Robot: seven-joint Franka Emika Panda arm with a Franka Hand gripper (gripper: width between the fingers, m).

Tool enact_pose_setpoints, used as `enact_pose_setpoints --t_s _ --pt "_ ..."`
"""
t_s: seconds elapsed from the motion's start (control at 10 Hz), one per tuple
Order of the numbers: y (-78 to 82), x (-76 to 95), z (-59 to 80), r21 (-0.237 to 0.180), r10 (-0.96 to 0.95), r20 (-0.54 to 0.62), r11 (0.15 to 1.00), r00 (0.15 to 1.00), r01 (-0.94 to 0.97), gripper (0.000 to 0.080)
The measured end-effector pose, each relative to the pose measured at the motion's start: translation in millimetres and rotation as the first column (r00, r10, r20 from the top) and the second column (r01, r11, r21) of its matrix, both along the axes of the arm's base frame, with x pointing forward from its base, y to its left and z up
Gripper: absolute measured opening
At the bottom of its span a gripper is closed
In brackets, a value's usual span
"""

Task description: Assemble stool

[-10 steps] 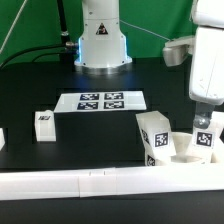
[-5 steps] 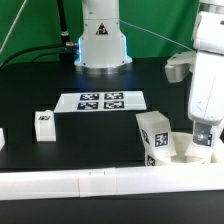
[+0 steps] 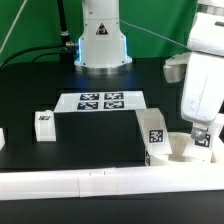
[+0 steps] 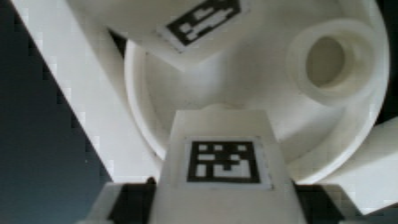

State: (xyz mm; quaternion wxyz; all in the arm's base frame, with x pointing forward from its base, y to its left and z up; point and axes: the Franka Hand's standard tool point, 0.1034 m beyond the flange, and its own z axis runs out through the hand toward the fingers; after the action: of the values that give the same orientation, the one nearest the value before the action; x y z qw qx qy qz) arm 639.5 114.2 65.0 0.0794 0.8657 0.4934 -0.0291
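Observation:
The white round seat (image 3: pixel 178 150) lies at the exterior view's right, against the front rail. Two tagged legs stand in it: one (image 3: pixel 155 132) on its left side, one (image 3: pixel 203 146) on its right. My gripper (image 3: pixel 203 134) comes straight down on the right leg. In the wrist view that leg (image 4: pixel 222 160) fills the gap between my dark fingers (image 4: pixel 135 200), which press on both its sides; the gripper (image 4: pixel 226 206) is shut on it. Beyond it the seat (image 4: pixel 267 95) shows a round recess (image 4: pixel 338 60) and the other leg (image 4: pixel 196 25).
A loose leg (image 3: pixel 44 123) stands at the exterior view's left, and another white part (image 3: pixel 2 138) shows at the left edge. The marker board (image 3: pixel 100 101) lies in the middle. A long white rail (image 3: pixel 90 181) runs along the front. The robot base (image 3: pixel 100 40) is at the back.
The gripper has come down over the right leg and closed on it; earlier its jaws stood open around the leg. The seat turned a little with its legs; the other parts stayed put.

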Motion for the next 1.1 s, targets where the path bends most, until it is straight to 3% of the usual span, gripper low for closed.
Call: enact_pose_setpoints --t_s 0.3,0.4,0.6,0.8,0.9,1.1 --pt "-1.4 0.9 1.0 0.011 -0.218 0.038 0.976 0.975 0.218 0.0337" --pt "-6.0 6.0 1.4 0.04 -0.33 0.066 0.944 0.942 0.328 0.0337" --pt "-18.9 8.5 0.8 0.102 -0.597 0.064 0.801 0.8 0.59 0.0337" --pt "-30.3 -0.5 -1.2 0.086 -0.815 -0.052 0.572 0.577 0.816 0.0337" --pt "-30.4 3.4 3.1 0.118 -0.846 -0.041 0.524 0.531 0.844 0.0337" --pt "-29.6 0.4 -0.3 0.111 -0.922 -0.033 0.381 0.387 0.918 0.0337"
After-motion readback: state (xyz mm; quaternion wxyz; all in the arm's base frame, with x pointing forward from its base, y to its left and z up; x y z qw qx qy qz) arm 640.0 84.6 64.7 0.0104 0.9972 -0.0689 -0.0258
